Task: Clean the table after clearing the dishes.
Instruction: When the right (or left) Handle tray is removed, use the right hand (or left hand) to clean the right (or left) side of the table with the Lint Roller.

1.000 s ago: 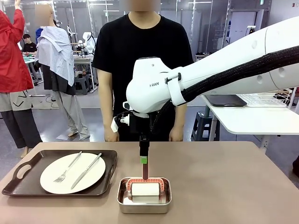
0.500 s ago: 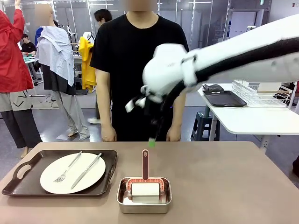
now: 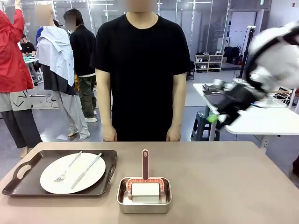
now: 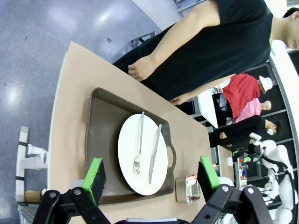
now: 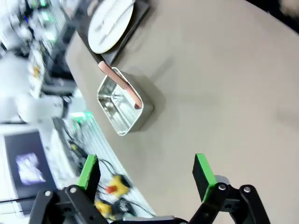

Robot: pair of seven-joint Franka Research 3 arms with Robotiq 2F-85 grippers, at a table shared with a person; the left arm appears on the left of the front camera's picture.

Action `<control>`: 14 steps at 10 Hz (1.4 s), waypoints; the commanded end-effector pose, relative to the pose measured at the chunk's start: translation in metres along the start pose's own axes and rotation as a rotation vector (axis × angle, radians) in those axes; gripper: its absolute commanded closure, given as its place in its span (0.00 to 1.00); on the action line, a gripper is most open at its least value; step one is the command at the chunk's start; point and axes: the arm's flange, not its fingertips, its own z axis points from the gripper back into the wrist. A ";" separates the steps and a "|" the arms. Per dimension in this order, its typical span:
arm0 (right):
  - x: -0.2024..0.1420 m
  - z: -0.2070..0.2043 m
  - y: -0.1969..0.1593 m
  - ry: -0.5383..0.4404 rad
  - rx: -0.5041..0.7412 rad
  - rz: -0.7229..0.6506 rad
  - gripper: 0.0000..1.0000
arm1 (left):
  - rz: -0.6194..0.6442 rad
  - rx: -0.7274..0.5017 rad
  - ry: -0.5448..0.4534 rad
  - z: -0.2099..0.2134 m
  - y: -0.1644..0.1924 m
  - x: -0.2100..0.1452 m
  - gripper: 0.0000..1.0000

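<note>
On the taupe table [image 3: 224, 177], a dark brown tray [image 3: 28, 172] at the left holds a white plate [image 3: 49, 182] with a fork [image 3: 67, 168] and a knife [image 3: 86, 171] on it. From above, the left wrist view looks down on the tray [image 4: 100, 121], plate [image 4: 127, 154], fork [image 4: 139, 144] and knife [image 4: 154, 151], and my left gripper [image 4: 152, 175] is open high over them. My right gripper [image 3: 219, 116] is blurred and open, up at the right off the table; its wrist view shows it [image 5: 145, 171] open over bare table [image 5: 224, 84].
A small steel pan [image 3: 144, 203] at the front middle holds a white lint roller [image 3: 144, 190] with a pink handle [image 3: 145, 164] standing up. A person in black stands at the far edge, hands [image 3: 110, 136] down. A white side table [image 3: 261, 119] stands at the right.
My right arm has left the spot over the roller's handle and swung up and to the right, away from the table. The roller stays in the pan. The tray has not moved.
</note>
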 end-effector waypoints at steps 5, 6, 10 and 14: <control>-0.288 0.105 -0.100 -0.973 0.394 -0.824 0.00 | -0.002 -0.014 -0.003 0.004 0.000 0.001 0.00; -0.306 0.092 -0.110 -1.014 0.429 -0.819 0.00 | -0.002 -0.014 -0.003 0.004 0.000 0.001 0.00; -0.337 0.102 -0.128 -0.798 0.369 -0.800 0.00 | -0.002 -0.014 -0.003 0.004 0.000 0.001 0.00; -0.337 0.102 -0.128 -0.798 0.369 -0.800 0.00 | -0.002 -0.014 -0.003 0.004 0.000 0.001 0.00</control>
